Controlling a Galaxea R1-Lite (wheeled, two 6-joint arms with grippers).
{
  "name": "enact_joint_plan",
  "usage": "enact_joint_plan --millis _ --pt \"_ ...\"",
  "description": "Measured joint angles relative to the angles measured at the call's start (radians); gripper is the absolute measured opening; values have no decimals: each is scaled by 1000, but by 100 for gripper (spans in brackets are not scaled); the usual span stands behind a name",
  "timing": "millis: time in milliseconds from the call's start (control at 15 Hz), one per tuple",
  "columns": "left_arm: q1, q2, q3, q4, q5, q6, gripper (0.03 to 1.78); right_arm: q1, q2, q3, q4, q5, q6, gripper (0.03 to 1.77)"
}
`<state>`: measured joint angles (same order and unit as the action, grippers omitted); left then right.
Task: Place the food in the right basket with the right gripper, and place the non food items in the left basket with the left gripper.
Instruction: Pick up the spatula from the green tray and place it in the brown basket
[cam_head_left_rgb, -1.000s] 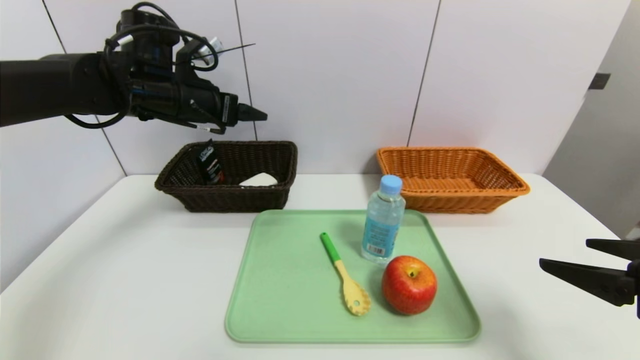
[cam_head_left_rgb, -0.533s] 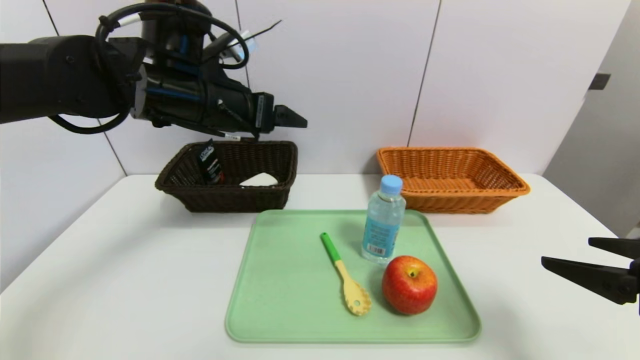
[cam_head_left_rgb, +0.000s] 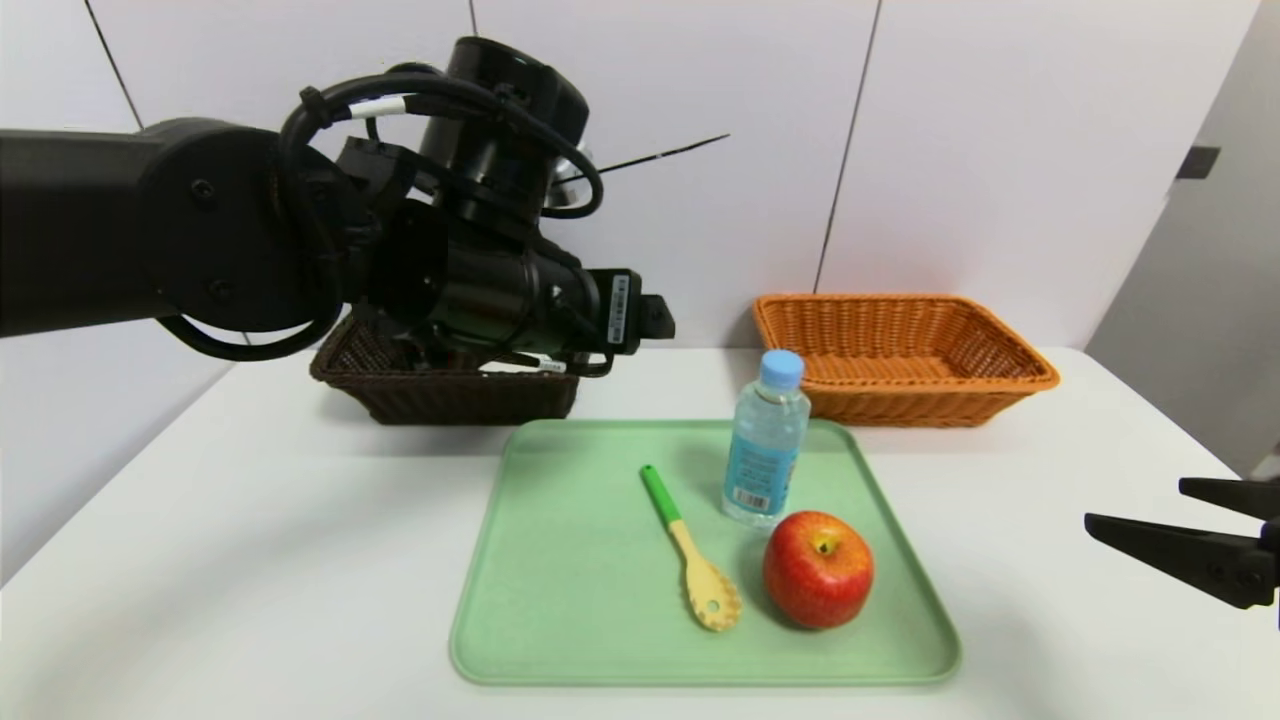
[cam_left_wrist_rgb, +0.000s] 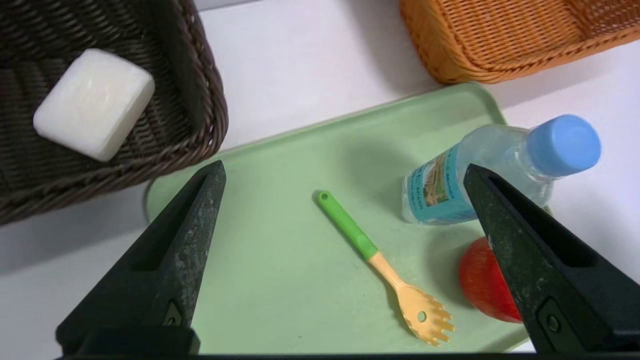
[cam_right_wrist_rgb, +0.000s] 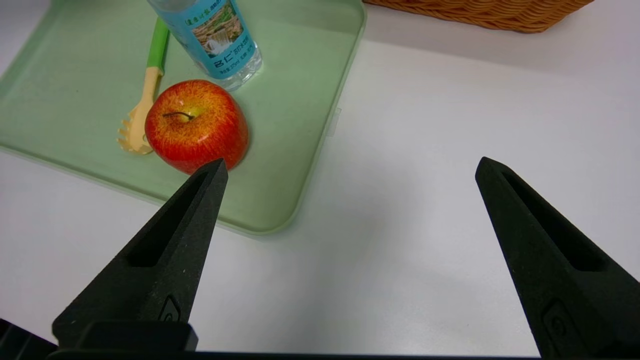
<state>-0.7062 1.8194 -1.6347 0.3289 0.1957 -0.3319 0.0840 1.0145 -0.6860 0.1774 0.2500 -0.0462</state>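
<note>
Head view: spoon (cam_head_left_rgb: 690, 550) flat on tray (cam_head_left_rgb: 560, 560), long axis near-far (green handle far); left tool (cam_left_wrist_rgb: 345, 175) apart, empty.

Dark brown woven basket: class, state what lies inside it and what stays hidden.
Inside the dark brown woven basket lies a white rectangular soap bar. The left arm covers most of the basket in the head view, so other contents cannot be seen.

You've got a white table (cam_head_left_rgb: 250, 520) against a white panelled wall (cam_head_left_rgb: 1000, 150) with dark seams; grey wall (cam_head_left_rgb: 1210, 320) at right.
</note>
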Motion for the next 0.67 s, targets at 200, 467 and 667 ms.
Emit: enact_joint_plan --millis 200,467,667 --pt "-53 10 16 40 100 -70 169 0 0 7 -14 0 0 171" --pt "-100 36 52 50 153 -146 169 0 1 15 -16 0 1 171" --pt "-126 55 92 50 157 -160 169 -1 0 16 -16 0 1 171"
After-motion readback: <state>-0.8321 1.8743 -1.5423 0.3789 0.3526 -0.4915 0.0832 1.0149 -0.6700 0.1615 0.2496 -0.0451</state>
